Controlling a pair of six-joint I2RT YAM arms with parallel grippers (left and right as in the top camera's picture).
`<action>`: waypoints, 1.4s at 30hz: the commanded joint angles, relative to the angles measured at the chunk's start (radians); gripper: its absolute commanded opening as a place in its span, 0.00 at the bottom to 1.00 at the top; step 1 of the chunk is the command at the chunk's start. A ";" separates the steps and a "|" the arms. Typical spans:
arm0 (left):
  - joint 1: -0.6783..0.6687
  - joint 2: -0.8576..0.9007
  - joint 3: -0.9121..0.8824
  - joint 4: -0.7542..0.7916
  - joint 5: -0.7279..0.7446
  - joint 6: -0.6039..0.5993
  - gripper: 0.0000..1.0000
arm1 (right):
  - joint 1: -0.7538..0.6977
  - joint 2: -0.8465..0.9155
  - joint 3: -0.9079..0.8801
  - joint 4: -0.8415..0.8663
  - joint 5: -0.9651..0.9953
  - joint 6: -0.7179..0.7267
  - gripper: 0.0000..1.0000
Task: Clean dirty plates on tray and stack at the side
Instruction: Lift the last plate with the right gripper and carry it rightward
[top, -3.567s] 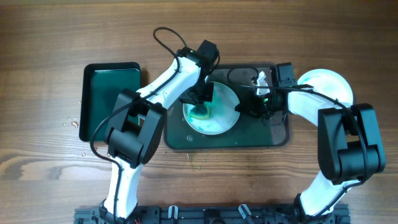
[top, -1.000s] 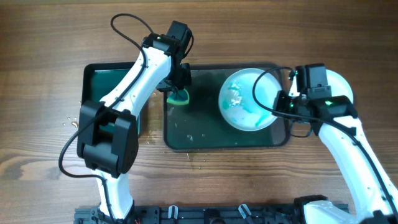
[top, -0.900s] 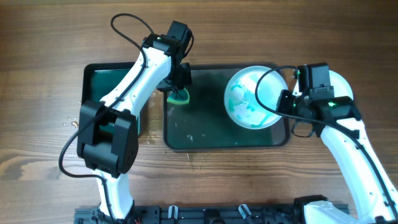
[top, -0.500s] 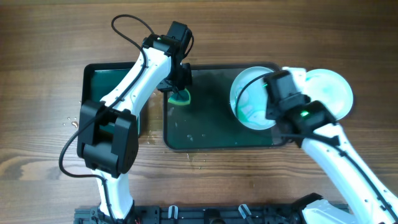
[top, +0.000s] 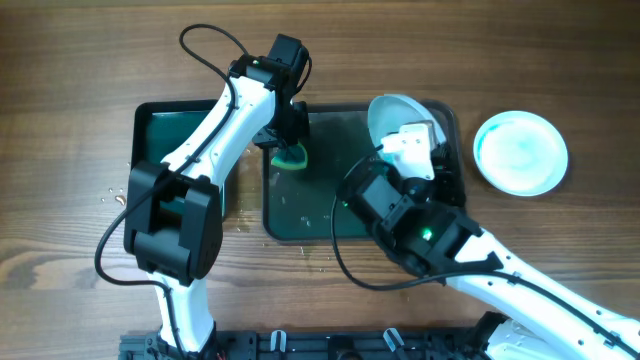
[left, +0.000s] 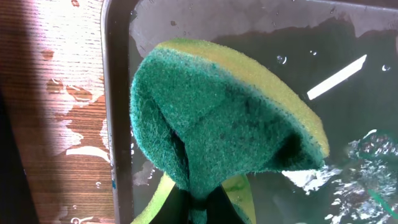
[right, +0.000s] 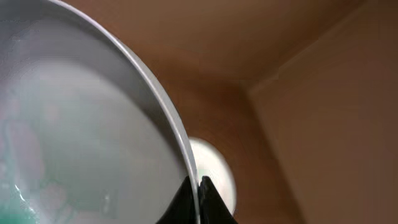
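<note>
My left gripper (left: 199, 208) is shut on a green and yellow sponge (left: 224, 124), which it holds over the left end of the dark tray (top: 330, 225); the sponge also shows in the overhead view (top: 290, 156). My right gripper (right: 198, 186) is shut on the rim of a white plate (right: 93, 137) with teal smears. The plate (top: 392, 108) is lifted and tilted steeply over the tray's right end. A pale plate (top: 520, 152) with teal film lies on the table right of the tray. A third plate is not in view.
A smaller black tray with a green inside (top: 178, 150) lies left of the big tray. Water films the big tray's floor (left: 348, 37) and wets the wood by its rim (left: 62, 118). My right arm (top: 440, 245) is raised high over the tray's front right.
My right arm has swung up and to the right, lifting the white plate off the tray and tipping it on edge. The left arm and sponge have moved up and to the left.
</note>
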 joint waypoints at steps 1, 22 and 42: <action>-0.004 0.010 -0.008 0.000 0.016 0.005 0.04 | 0.021 -0.017 0.027 0.087 0.237 -0.176 0.04; -0.004 0.010 -0.008 0.000 0.017 0.005 0.04 | -0.114 -0.013 -0.002 0.085 -0.423 0.114 0.04; -0.004 0.010 -0.008 0.009 0.016 0.005 0.04 | -1.296 0.063 -0.003 0.060 -1.313 0.250 0.04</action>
